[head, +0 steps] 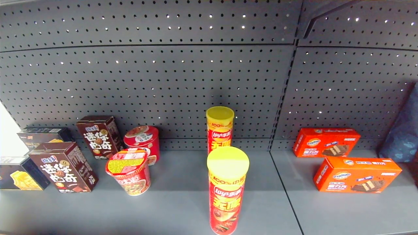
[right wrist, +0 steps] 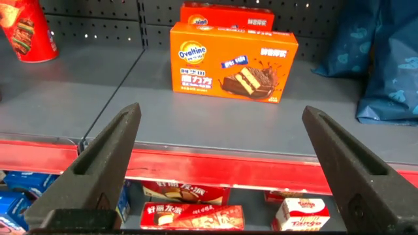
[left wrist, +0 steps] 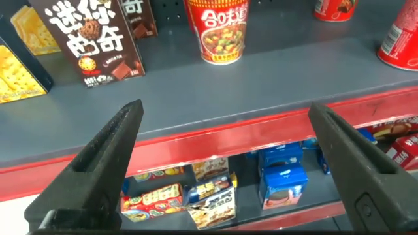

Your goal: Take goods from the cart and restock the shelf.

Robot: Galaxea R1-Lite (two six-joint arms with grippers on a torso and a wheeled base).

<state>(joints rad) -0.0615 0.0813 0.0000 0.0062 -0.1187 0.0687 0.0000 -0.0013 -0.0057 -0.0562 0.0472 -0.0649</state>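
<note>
On the grey shelf (head: 183, 199) stand two red chip tubes with yellow lids, one near the front (head: 227, 191) and one behind it (head: 219, 129). Left of them are two red noodle cups (head: 130, 172), (head: 143, 141) and brown cookie boxes (head: 63, 166). Two orange cake boxes (head: 356, 174) lie on the right section. My left gripper (left wrist: 225, 173) is open and empty in front of the shelf's red edge, facing a noodle cup (left wrist: 219, 29) and a brown cookie box (left wrist: 91, 39). My right gripper (right wrist: 222, 170) is open and empty too, facing the nearer orange box (right wrist: 232, 62).
A perforated dark back panel (head: 163, 81) closes the shelf behind. A blue bag (head: 403, 130) leans at the far right. Black cracker boxes (head: 19, 174) sit at the far left. A lower shelf below the red edge (left wrist: 228, 134) holds more packaged goods (left wrist: 281, 179).
</note>
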